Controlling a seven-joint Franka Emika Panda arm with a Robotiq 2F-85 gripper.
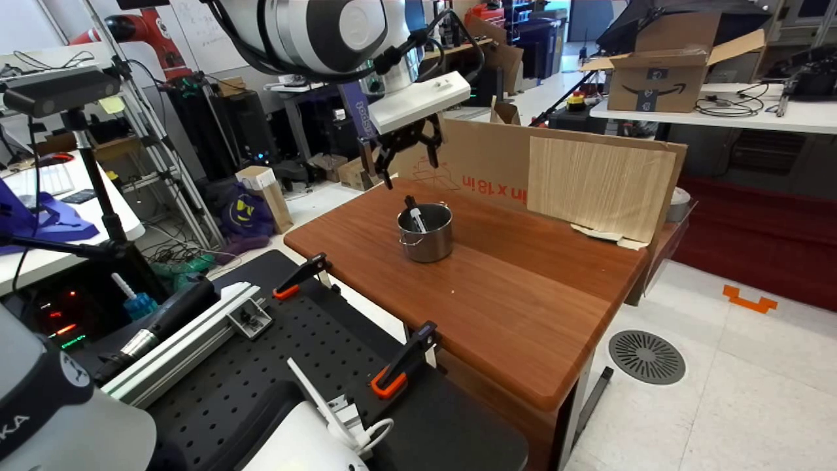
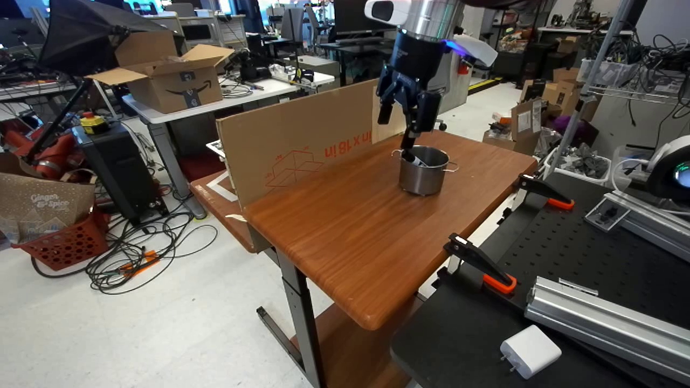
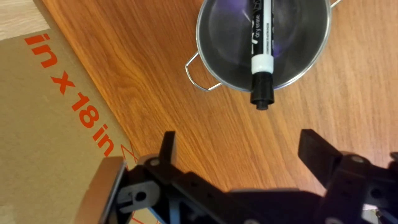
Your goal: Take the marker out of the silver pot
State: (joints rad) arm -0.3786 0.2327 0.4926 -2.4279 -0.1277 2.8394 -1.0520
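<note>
The silver pot (image 1: 428,247) stands upright on the wooden table; it also shows in an exterior view (image 2: 421,179) and the wrist view (image 3: 227,70). The black and white dry-erase marker (image 1: 416,217) leans inside it, its black cap sticking out past the rim. The marker shows closely in the wrist view (image 3: 262,46) and partly, near the fingers, in an exterior view (image 2: 414,158). My gripper (image 3: 238,132) is open and empty, its fingers wide apart. It hangs above the pot in both exterior views (image 1: 412,175) (image 2: 405,124), apart from the marker in the wrist view.
A cardboard panel (image 1: 484,157) stands upright along one edge of the wooden table (image 1: 510,307). Black clamps with orange pads (image 1: 405,360) grip the edge of the black perforated base plate (image 1: 261,392). The pot has a wire handle (image 3: 199,87) on its side.
</note>
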